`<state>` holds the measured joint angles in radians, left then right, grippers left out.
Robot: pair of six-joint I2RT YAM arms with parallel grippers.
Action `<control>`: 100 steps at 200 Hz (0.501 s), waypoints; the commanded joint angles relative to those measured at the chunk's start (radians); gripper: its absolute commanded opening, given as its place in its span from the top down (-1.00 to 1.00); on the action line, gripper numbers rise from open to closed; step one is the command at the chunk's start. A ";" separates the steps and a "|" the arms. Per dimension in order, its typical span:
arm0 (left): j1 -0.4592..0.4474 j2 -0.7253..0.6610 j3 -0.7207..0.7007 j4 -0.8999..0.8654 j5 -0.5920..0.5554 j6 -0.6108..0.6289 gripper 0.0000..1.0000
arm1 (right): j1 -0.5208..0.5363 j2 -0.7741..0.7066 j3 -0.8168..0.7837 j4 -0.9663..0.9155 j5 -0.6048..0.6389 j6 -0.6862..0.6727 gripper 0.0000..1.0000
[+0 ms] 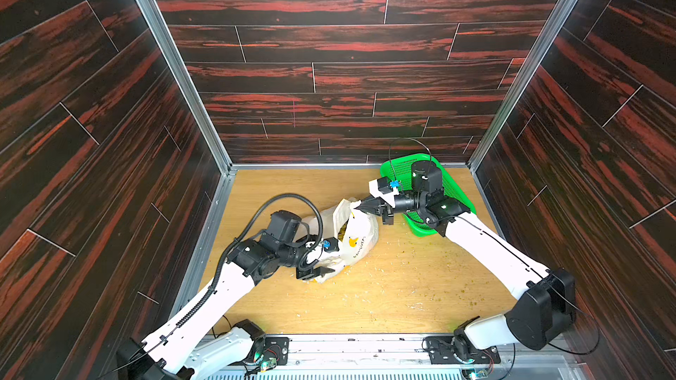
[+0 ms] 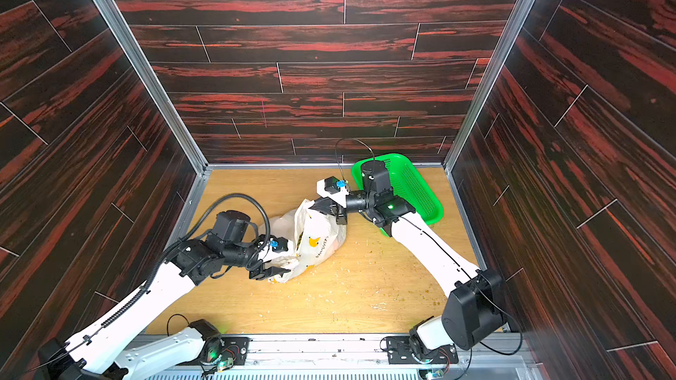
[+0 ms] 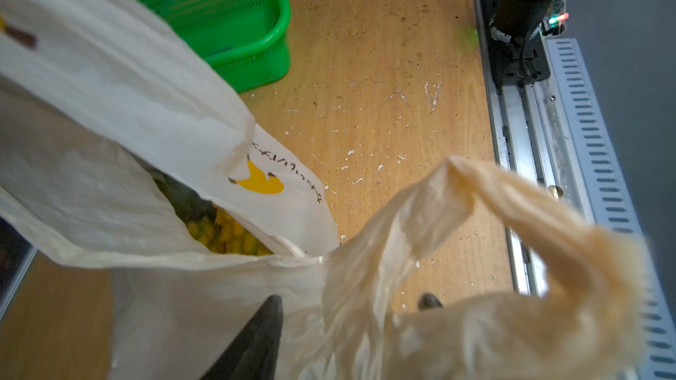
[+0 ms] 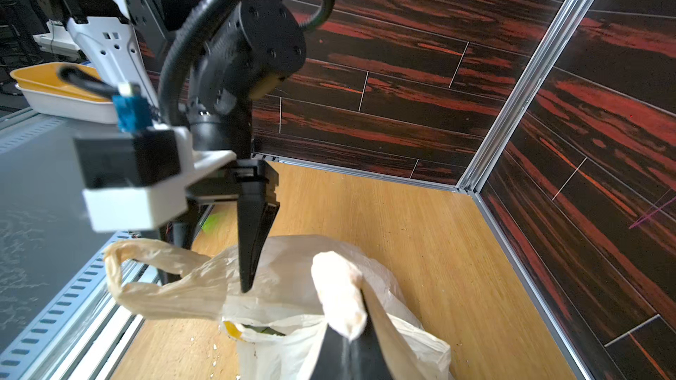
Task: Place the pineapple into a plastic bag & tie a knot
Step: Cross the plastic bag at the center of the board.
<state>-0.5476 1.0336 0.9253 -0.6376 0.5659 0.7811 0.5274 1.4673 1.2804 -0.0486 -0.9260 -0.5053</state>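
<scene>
The white plastic bag with yellow banana prints lies mid-table, its mouth open. The pineapple shows yellow-green inside it. My right gripper is shut on the far handle loop and holds it up. My left gripper is at the near side. Its fingers stand apart, with the other handle loop bunched between them. No knot is in view; the two handles are apart.
A green mesh basket stands at the back right, under the right arm. White and green crumbs litter the wooden table. Dark walls close in three sides, and a metal rail runs along the front.
</scene>
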 commanded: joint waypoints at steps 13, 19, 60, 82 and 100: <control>-0.005 -0.002 -0.012 0.054 -0.052 0.042 0.38 | -0.001 -0.022 0.031 -0.007 -0.024 0.004 1.00; -0.005 -0.001 -0.015 0.087 -0.052 0.042 0.47 | -0.002 -0.022 0.032 -0.011 -0.025 0.002 1.00; -0.005 0.009 -0.011 0.193 -0.040 -0.015 1.00 | -0.002 -0.047 0.023 -0.053 -0.002 -0.043 1.00; -0.005 0.012 -0.005 0.281 -0.036 -0.165 1.00 | -0.001 -0.088 -0.003 -0.076 0.030 -0.081 1.00; -0.005 0.028 0.005 0.377 -0.053 -0.380 1.00 | -0.002 -0.124 -0.022 -0.103 0.057 -0.112 1.00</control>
<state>-0.5484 1.0477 0.9165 -0.4278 0.5220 0.6609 0.5262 1.4082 1.2789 -0.1085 -0.8932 -0.5613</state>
